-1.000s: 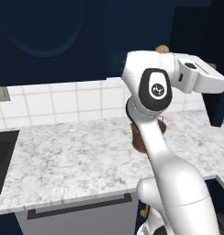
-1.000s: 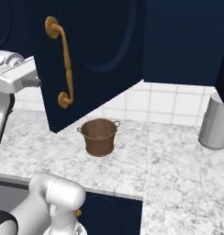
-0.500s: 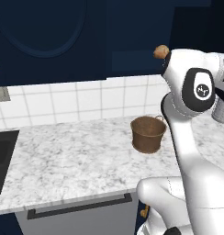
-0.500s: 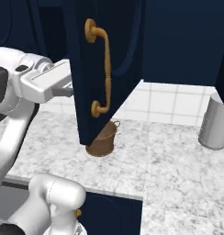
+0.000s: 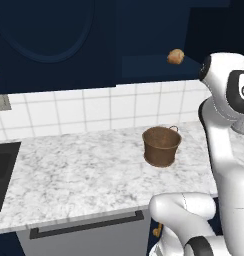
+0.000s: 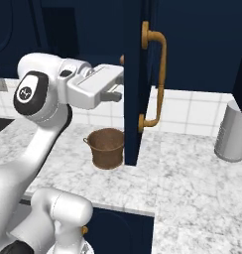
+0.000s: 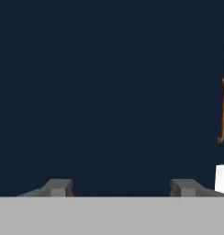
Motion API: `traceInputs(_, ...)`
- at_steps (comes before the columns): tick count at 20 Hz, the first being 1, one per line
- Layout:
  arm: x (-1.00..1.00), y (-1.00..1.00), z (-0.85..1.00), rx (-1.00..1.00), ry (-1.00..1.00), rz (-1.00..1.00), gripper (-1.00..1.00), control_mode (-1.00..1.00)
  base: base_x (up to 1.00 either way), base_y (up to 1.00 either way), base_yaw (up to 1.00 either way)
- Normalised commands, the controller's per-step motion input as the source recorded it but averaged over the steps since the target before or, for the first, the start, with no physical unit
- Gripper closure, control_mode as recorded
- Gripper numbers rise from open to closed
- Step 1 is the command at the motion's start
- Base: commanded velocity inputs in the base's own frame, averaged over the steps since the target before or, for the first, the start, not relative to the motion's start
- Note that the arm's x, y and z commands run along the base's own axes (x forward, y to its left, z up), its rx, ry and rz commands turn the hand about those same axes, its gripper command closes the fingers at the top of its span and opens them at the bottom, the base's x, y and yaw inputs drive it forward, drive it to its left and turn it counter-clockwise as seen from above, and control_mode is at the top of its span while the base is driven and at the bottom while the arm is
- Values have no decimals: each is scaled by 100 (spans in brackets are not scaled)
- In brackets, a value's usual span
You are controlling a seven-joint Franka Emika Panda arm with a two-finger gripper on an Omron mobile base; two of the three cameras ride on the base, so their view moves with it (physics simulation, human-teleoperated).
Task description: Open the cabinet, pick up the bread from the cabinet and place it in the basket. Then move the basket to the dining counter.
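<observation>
**Cabinet door open, bread on shelf, fingers spread and empty**

Cabinet (image 6: 138, 74): dark navy wall unit above the desk. In the right base view one door stands swung out edge-on toward the camera, its long curved brass handle (image 6: 160, 79) on the right face. In the left base view the inside of the cabinet is dark and open at upper right.

Arm: white, in the right base view it reaches from the lower left up and across, hand level, pointing at the inner face of the open door. In the left base view its upper links fill the right edge.

Desk (image 5: 84, 170): white-grey marbled top, white tile wall behind, black sink at its far left edge in the left base view, grey drawer with black bar handle (image 5: 86, 225) below its front.

Grey metal cylinder (image 6: 232, 131): upright on the desk at far right in the right base view, well apart from the basket.

Basket (image 5: 161, 146): round, brown, upright on the desk, empty as far as visible. In the right base view it sits just behind and left of the open door's lower edge, below the hand.

Fingers (image 7: 58, 187): hand view shows two tips set wide apart, nothing between them, plain navy surface ahead, a sliver of brass handle at the right edge. Open, holding nothing.

Bread (image 5: 176, 56): small tan roll, inside the cabinet on the shelf, above and slightly right of the basket.
</observation>
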Motion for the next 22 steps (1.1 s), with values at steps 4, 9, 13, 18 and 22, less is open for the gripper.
traceInputs(4,36,-26,-1,0,0,2,-100,-100,0,0,0)
traceInputs(9,26,-43,-3,3,0,19,-100,-100,0,0,0)
traceInputs(13,-9,35,0,0,1,20,-100,-100,0,0,0)
traceInputs(18,-5,70,0,0,3,36,-100,-100,0,0,0)
traceInputs(22,0,63,0,6,7,44,-100,-100,0,0,0)
